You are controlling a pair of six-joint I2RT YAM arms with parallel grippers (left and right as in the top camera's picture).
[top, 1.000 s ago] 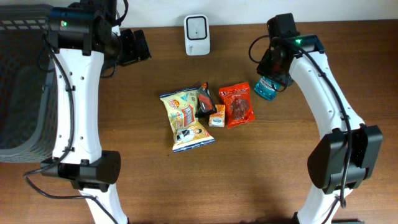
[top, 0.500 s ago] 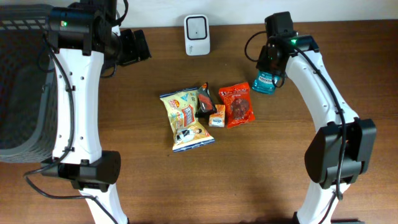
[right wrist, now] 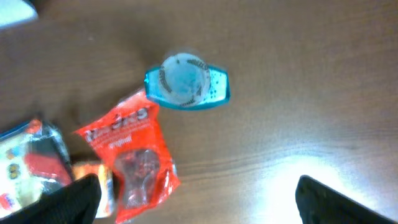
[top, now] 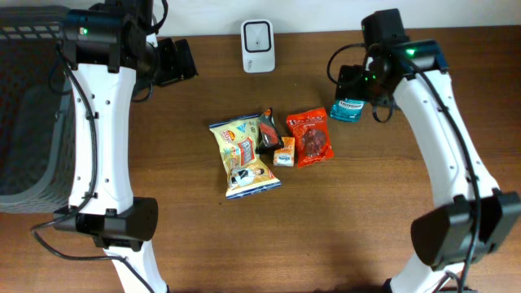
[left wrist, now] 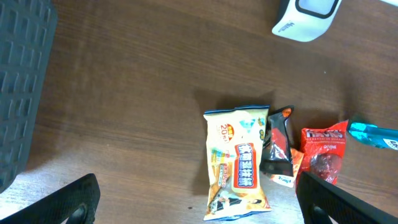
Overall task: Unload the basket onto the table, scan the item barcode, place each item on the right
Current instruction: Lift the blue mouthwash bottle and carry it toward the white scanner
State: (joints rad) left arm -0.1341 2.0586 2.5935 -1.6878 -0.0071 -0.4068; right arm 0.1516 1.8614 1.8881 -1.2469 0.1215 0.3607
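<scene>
A blue bottle [top: 351,110] stands upright on the table, seen from above in the right wrist view [right wrist: 186,81], just right of a red packet [top: 310,136]. My right gripper [top: 358,81] hangs above it, open and empty [right wrist: 205,208]; the bottle stands free, beyond the fingertips. The white scanner [top: 258,35] sits at the back centre [left wrist: 308,15]. My left gripper [top: 175,61] is open and empty at the back left, high over the table [left wrist: 202,208]. No barcode shows.
A yellow snack bag [top: 242,156], a black packet [top: 269,130] and a small orange box [top: 284,150] lie together mid-table beside the red packet. A dark mesh basket [top: 28,106] stands at the left edge.
My right gripper opened and let go of the blue bottle, which now stands on the table; the arm drew back and to the right. The left arm stayed still.
</scene>
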